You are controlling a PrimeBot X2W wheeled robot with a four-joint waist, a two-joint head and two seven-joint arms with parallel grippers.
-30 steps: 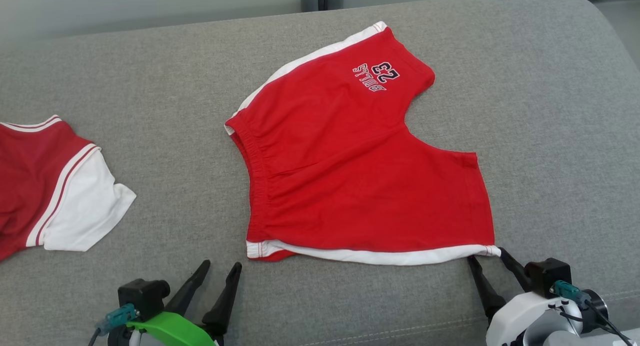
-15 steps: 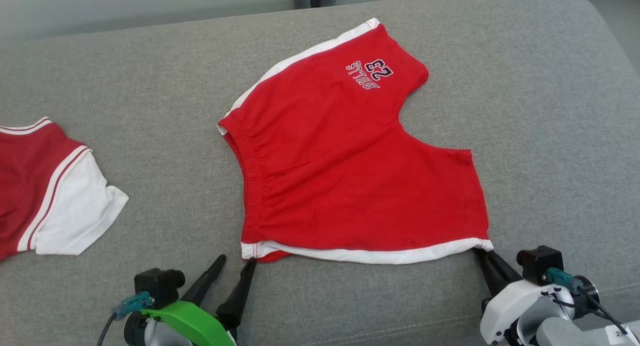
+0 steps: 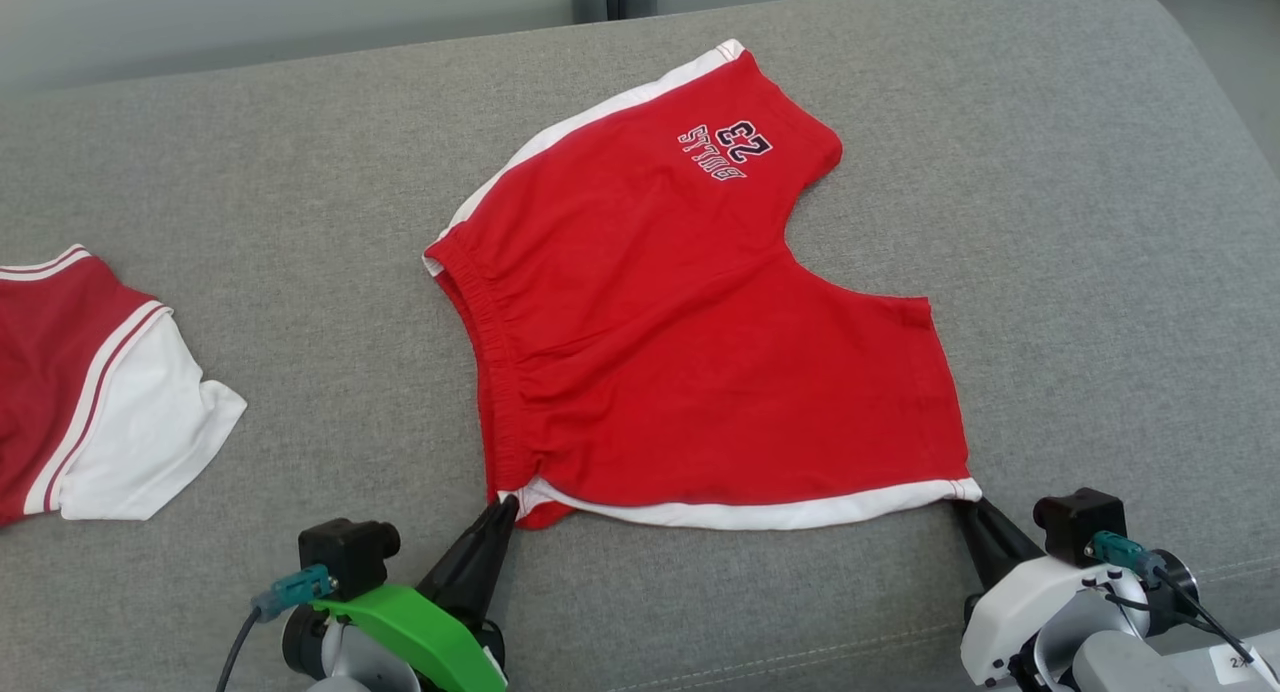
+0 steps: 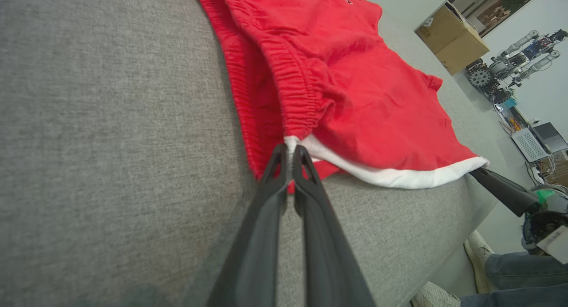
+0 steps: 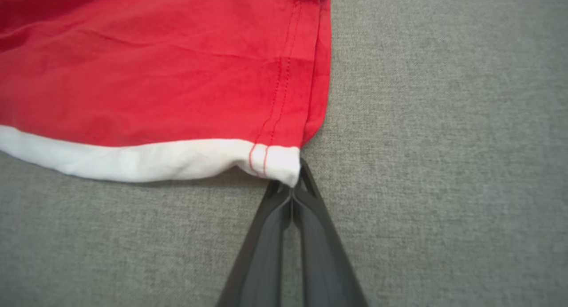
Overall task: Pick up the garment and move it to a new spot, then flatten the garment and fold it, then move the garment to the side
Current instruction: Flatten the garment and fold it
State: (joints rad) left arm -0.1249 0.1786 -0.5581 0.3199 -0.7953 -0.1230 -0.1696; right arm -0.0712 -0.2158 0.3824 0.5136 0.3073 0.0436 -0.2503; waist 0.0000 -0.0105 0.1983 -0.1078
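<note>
My left jaws are closed on the near waistband corner of the shorts [image 3: 700,352], my right jaws on its hem corner.

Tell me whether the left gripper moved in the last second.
Yes. The left gripper reached forward and right to the shorts, shutting on their corner.
</note>
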